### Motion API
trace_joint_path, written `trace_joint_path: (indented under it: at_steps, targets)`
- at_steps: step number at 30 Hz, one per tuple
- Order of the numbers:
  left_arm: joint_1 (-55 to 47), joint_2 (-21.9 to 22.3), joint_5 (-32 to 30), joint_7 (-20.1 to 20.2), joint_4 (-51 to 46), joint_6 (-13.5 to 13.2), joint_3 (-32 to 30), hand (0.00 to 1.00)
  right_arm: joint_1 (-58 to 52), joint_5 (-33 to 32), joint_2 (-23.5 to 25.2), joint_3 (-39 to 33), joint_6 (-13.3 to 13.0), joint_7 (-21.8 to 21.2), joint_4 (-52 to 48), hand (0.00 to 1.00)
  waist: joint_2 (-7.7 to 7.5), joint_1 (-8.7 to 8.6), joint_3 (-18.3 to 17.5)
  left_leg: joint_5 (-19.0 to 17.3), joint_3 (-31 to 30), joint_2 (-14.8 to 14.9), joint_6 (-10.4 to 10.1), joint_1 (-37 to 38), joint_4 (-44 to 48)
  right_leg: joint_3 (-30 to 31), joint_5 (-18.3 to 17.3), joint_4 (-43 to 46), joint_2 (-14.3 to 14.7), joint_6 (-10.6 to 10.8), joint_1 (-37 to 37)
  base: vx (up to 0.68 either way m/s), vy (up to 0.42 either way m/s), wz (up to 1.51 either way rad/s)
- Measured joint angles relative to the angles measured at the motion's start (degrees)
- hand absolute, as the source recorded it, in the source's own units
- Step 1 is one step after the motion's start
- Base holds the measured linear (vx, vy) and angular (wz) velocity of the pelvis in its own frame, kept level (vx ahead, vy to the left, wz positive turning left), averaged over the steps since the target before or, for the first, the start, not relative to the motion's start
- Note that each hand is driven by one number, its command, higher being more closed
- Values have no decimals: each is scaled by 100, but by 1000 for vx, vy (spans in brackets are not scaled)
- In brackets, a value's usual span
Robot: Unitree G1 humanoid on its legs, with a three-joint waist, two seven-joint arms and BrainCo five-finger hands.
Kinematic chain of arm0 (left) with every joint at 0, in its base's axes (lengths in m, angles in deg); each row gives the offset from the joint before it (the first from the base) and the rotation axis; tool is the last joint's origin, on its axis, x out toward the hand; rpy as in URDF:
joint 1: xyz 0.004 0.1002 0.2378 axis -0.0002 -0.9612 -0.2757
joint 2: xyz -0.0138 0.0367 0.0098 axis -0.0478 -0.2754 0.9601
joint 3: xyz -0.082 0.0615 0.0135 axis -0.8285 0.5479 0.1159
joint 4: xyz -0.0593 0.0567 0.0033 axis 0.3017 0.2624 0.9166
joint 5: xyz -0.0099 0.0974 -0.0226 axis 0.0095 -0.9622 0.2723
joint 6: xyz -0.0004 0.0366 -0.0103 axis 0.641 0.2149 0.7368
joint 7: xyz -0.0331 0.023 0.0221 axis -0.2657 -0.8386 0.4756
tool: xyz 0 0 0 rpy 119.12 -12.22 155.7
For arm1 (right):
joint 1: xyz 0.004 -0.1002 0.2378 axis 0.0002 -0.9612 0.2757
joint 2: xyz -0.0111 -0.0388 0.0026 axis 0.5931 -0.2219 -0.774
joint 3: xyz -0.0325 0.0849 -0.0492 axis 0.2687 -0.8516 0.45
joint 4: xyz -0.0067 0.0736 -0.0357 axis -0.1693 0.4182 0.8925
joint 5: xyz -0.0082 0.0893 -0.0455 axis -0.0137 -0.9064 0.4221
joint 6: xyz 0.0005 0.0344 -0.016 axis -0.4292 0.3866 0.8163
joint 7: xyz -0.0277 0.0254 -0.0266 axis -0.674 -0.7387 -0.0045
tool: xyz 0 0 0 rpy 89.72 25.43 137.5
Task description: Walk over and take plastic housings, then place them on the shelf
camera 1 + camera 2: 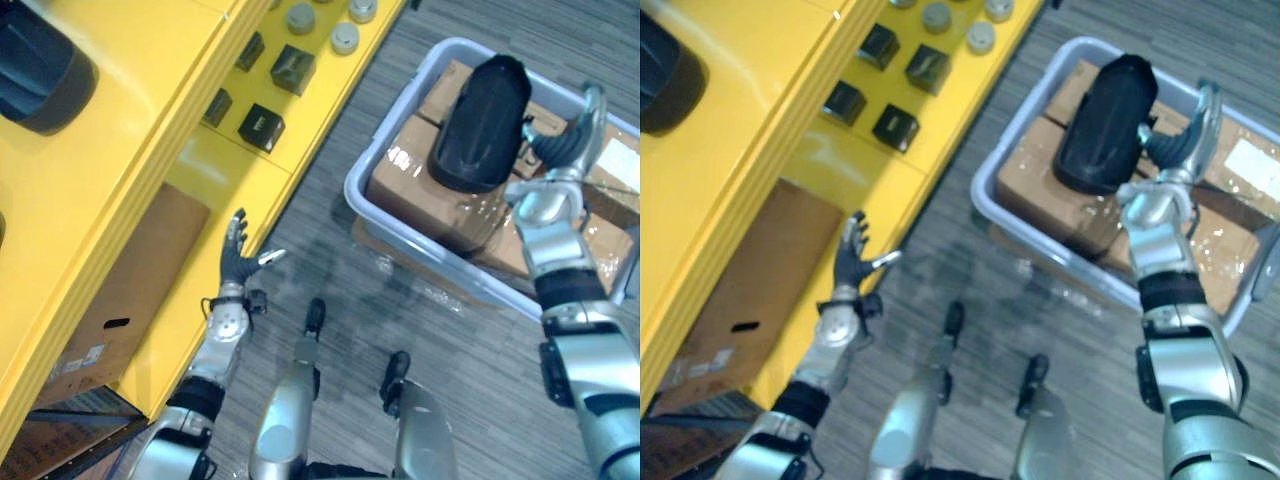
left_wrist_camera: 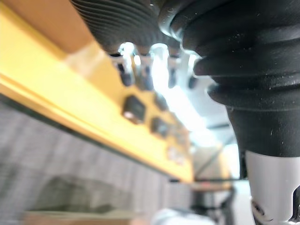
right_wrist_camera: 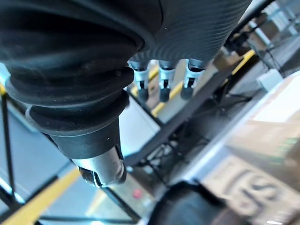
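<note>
Atop the bin's [image 1: 385, 120] boxes [image 1: 405, 185]: black housing [image 1: 480, 115], probably stiff, light, slick; we are hovering our right hand [image 1: 562, 148], unclenched, at its rim.

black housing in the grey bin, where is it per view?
Left eye view: upper right, black housing on cardboard boxes in the grey bin.
Right eye view: black housing upper right too, nearer centre.
Left wrist view: looks along the yellow shelf instead.
Right wrist view: probably the dark blurred shape.
Landmark: yellow shelf, eye views' left.
</note>
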Motion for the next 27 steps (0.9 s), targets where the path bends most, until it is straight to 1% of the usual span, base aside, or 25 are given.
trace_joint_path:
  at_steps: [5,7,8,9,10,11,13,16,18,19,20,21,23,24,27]
  targets:
    - [353,42,3,-53,-209,-50,35,0,378,-414,-1,-23,122,184,495,0,6,5,2,0,-42,-26,0,-97,57,-21,-5,38,-18,-4,-71,9,-46,4]
    - [437,122,18,-122,-314,-83,37,0,465,-630,-22,-97,294,274,774,0,81,0,-2,0,-86,-53,0,-182,83,-44,-5,38,-32,-3,-118,9,-33,8]
    - [462,144,22,-122,-341,-85,38,0,486,-650,-46,-99,309,281,833,0,107,1,-4,4,-100,-57,5,-209,84,-50,-4,41,-33,-1,-144,6,-35,10]
    - [502,183,42,-120,-376,-85,49,0,536,-709,-78,-99,382,290,954,0,169,1,1,11,-126,-63,12,-247,85,-75,-3,43,-32,1,-166,8,-46,9]
    - [505,213,65,-122,-409,-85,70,0,571,-807,-88,-99,503,306,1045,0,206,4,-7,23,-141,-67,13,-280,89,-108,-2,49,-32,3,-188,15,-53,8]
    - [502,208,71,-121,-423,-85,100,0,603,-877,-88,-99,546,322,1127,0,213,14,-11,24,-143,-67,12,-291,89,-108,-2,54,-33,3,-203,20,-62,3]
    - [499,214,74,-119,-440,-81,245,0,729,-1030,-119,-126,728,351,1424,0,216,31,-11,26,-151,-67,11,-298,94,-111,-2,64,-32,2,-215,32,-69,0]
    - [493,226,74,-119,-553,-74,330,0,802,-1223,-254,-217,818,368,1597,0,244,34,2,26,-165,-79,12,-322,141,-127,-2,62,-29,2,-206,23,-59,4]
    - [512,231,120,-116,-618,-74,401,0,920,-1296,-475,-327,950,365,1733,0,395,25,6,24,-235,-101,13,-416,241,-167,-1,60,-29,2,-224,-1,-56,10]
    - [515,234,201,-114,-628,-75,404,0,948,-1336,-528,-330,962,353,1777,0,436,24,19,23,-262,-104,13,-427,260,-172,-1,68,-29,2,-223,-21,-45,10]
    - [505,246,284,-116,-626,-74,409,0,953,-1379,-600,-338,1010,316,1868,0,519,27,15,23,-297,-102,13,-449,272,-185,-1,84,-25,1,-230,-31,-47,6]
    - [494,246,301,-117,-625,-75,408,0,953,-1418,-614,-358,1054,209,1985,0,572,42,14,23,-300,-96,13,-454,276,-185,-3,109,-26,-1,-246,-35,-50,4]
    - [493,267,314,-115,-622,-85,421,0,932,-1485,-606,-371,1160,84,2196,0,614,72,7,23,-298,-85,13,-456,279,-183,-5,115,-26,-4,-256,-35,-51,-2]
    - [495,281,435,-113,-622,-101,434,0,924,-1494,-601,-411,1193,7,2327,0,615,92,7,23,-298,-80,12,-459,278,-184,-8,114,-28,-9,-270,-38,-59,-2]
    - [494,366,523,-103,-620,-175,434,0,920,-1603,-602,-600,1270,-190,2462,0,619,151,9,23,-296,-73,12,-494,273,-183,-11,132,-37,-13,-323,-13,-51,-2]
